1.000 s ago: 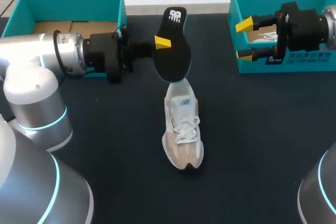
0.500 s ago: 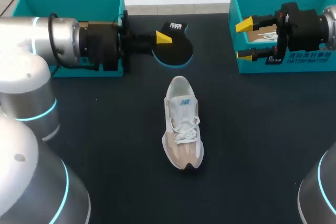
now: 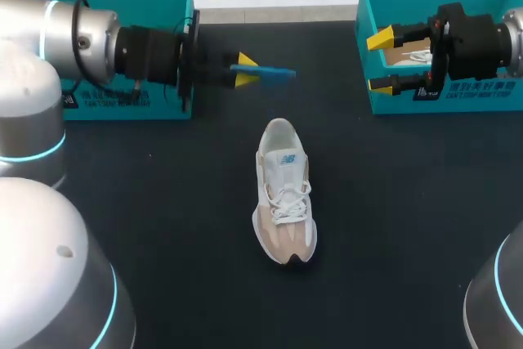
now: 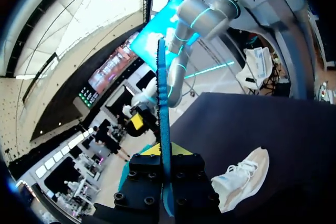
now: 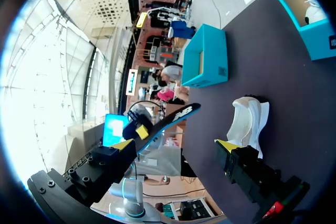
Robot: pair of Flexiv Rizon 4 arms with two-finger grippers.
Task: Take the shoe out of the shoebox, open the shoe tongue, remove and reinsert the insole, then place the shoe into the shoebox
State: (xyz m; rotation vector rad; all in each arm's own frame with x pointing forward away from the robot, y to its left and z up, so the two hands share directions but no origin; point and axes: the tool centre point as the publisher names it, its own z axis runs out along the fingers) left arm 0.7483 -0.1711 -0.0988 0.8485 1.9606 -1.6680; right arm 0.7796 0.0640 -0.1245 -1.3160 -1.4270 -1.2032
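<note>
The left arm (image 3: 49,38) is coming in from the left side, with its silver forearm and dark wrist lying level and pointing toward the middle. The left pincer (image 3: 245,71) is gripping the insole (image 3: 274,73) from two sides, its yellow fingertips (image 3: 248,61) pressing close together on the thin sheet, which is showing edge-on. The right arm (image 3: 490,38) is coming in from the right side, its wrist likewise lying level and pointing inward. The right pincer (image 3: 380,61) is hanging with its two fingers spread wide apart, with nothing between them
</note>
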